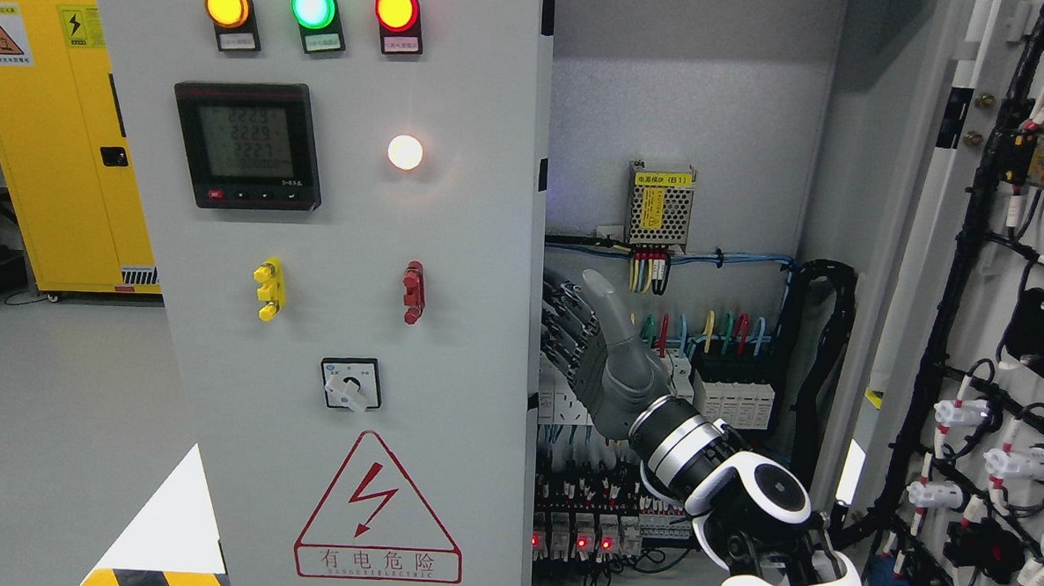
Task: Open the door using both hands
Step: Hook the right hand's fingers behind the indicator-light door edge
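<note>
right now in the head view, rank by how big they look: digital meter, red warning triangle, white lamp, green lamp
1. red warning triangle
2. digital meter
3. green lamp and white lamp: too close to rank.

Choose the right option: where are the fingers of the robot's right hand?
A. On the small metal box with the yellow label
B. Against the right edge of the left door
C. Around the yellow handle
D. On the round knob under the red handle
B: the right hand has its fingers extended against the right edge of the left door, at the opening of the cabinet.
</note>
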Action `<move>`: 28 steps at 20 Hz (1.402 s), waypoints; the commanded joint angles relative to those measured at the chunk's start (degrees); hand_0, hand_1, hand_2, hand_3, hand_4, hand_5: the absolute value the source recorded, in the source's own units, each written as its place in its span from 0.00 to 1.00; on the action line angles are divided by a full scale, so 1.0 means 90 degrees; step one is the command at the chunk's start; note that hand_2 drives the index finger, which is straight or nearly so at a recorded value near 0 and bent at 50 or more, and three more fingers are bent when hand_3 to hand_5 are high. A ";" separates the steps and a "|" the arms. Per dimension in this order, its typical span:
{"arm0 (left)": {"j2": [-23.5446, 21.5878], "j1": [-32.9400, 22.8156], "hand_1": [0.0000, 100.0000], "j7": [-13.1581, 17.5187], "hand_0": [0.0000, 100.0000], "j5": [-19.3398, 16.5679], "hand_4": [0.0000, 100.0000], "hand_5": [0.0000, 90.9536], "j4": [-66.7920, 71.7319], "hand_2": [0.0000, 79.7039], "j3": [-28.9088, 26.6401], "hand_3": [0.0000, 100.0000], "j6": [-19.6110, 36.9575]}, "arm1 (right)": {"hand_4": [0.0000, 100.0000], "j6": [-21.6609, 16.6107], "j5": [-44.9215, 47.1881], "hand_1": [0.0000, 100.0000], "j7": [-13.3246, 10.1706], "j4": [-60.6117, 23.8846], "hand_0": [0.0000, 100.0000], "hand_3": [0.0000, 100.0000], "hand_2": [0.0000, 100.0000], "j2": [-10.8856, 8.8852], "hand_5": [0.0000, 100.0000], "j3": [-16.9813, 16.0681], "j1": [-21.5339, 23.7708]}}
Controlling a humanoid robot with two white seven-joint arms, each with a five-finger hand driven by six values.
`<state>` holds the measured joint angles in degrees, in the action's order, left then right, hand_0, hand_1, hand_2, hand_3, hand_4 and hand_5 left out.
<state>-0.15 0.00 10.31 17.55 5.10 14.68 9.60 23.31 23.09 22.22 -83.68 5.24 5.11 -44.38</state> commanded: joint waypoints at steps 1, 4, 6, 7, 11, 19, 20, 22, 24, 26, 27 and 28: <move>-0.0051 0.0166 0.00 -0.0003 0.00 -0.0006 0.00 0.00 0.0000 0.00 0.0000 0.00 -0.0002 | 0.00 -0.0002 0.0032 0.12 0.0022 0.0167 0.20 0.00 0.00 0.0004 0.00 -0.0148 -0.0049; -0.0061 0.0166 0.00 -0.0003 0.00 -0.0006 0.00 0.00 0.0000 0.00 0.0000 0.00 -0.0002 | 0.00 0.0008 0.0032 0.12 0.0031 0.0206 0.20 0.00 0.00 0.0004 0.00 -0.0129 -0.0127; -0.0071 0.0166 0.00 -0.0003 0.00 -0.0006 0.00 0.00 0.0000 0.00 0.0009 0.00 -0.0002 | 0.00 0.0008 0.0032 0.12 0.0148 0.0293 0.20 0.00 0.00 0.0004 0.00 -0.0109 -0.0176; -0.0090 0.0166 0.00 -0.0003 0.00 -0.0006 0.00 0.00 0.0000 0.00 0.0000 0.00 -0.0002 | 0.00 0.0008 0.0032 0.12 0.0216 0.0342 0.20 0.00 0.00 0.0004 0.00 -0.0109 -0.0205; -0.0110 0.0205 0.00 -0.0003 0.00 -0.0006 0.00 0.00 0.0000 0.00 0.0000 0.00 -0.0002 | 0.00 0.0027 0.0032 0.12 0.0392 0.0420 0.20 0.00 0.00 0.0004 0.00 -0.0070 -0.0273; -0.0120 0.0205 0.00 -0.0003 0.00 -0.0006 0.00 0.00 0.0000 0.00 0.0000 0.00 -0.0002 | 0.00 0.0144 0.0032 0.12 0.0715 0.0850 0.20 0.00 0.00 0.0004 0.00 -0.0158 -0.0557; -0.0120 0.0205 0.00 -0.0003 0.00 -0.0006 0.00 0.00 0.0000 0.00 0.0000 0.00 -0.0002 | 0.00 0.0144 0.0022 0.12 0.0754 0.0879 0.20 0.00 0.00 0.0004 0.00 -0.0158 -0.0605; -0.0110 0.0205 0.00 -0.0003 0.00 -0.0006 0.00 0.00 0.0000 0.00 0.0000 0.00 -0.0002 | 0.00 0.0135 0.0012 0.12 0.0754 0.1025 0.20 0.00 0.00 0.0004 0.00 -0.0158 -0.0674; -0.0110 0.0205 0.00 -0.0003 0.00 -0.0006 0.00 0.00 0.0000 0.00 0.0000 0.00 -0.0002 | 0.00 0.0125 0.0022 0.12 0.0793 0.1143 0.20 0.00 0.00 0.0004 0.00 -0.0158 -0.0732; -0.0110 0.0205 0.00 -0.0003 0.00 -0.0006 0.00 0.00 0.0000 0.00 0.0000 0.00 -0.0002 | 0.00 0.0125 0.0012 0.12 0.0949 0.1192 0.20 0.00 0.00 0.0004 0.00 -0.0168 -0.0772; -0.0110 0.0205 0.00 -0.0003 0.00 -0.0006 0.00 0.00 0.0000 0.00 0.0000 0.00 -0.0002 | 0.00 0.0125 0.0012 0.12 0.0959 0.1202 0.20 0.00 0.00 0.0004 0.00 -0.0168 -0.0781; -0.0110 0.0205 0.00 -0.0003 0.00 -0.0006 0.00 0.00 0.0000 0.00 0.0000 0.00 -0.0002 | 0.00 0.0125 0.0012 0.12 0.0969 0.1241 0.20 0.00 0.00 0.0004 0.00 -0.0168 -0.0781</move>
<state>-0.01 0.00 10.31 17.49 5.10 14.68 9.60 24.57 23.27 30.28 -76.29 5.28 3.91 -50.41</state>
